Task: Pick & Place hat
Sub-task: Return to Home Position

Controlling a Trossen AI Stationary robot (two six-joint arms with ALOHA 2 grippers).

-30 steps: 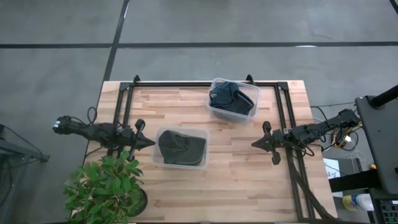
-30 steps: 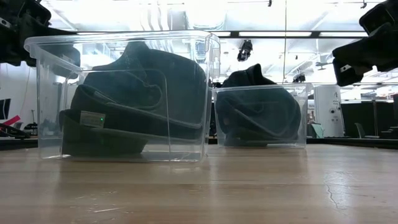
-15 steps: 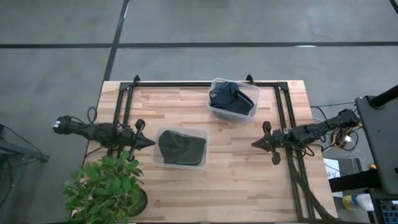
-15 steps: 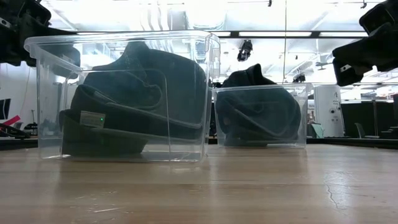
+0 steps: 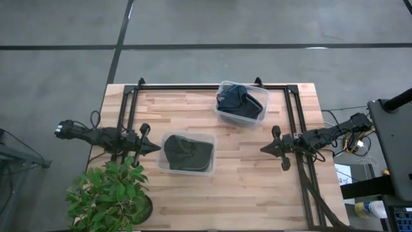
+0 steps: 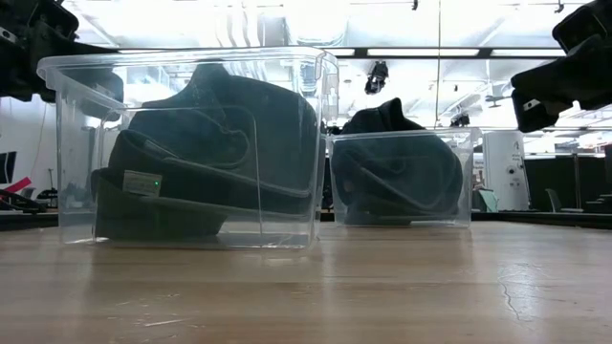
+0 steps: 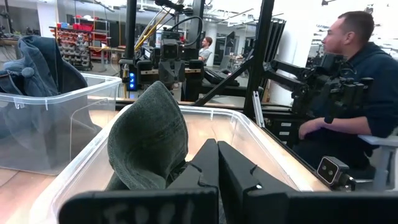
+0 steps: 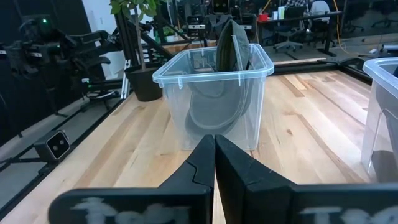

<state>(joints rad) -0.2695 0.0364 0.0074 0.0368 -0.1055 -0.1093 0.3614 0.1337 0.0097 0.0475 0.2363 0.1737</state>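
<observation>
A dark grey-green hat [image 5: 187, 153] sits crumpled inside a clear plastic bin [image 5: 209, 138] near the table's middle; its crown stands up above the rim in the left wrist view [image 7: 149, 134]. A second clear bin [image 5: 221, 89] toward the far edge holds a dark blue hat [image 5: 239, 102]. My left gripper [image 5: 157, 147] hovers shut just left of the nearer bin. My right gripper [image 5: 262, 149] hovers shut well to the right of that bin, pointing at it [image 8: 214, 143].
A potted plant [image 5: 109, 193] stands at the table's near left corner beside my left arm. Black frame rails [image 5: 296, 129] run along the table's left, right and far sides. A person [image 7: 351, 93] sits beyond the table's near side. Bare wood [image 5: 244, 187] lies between the bins and the near edge.
</observation>
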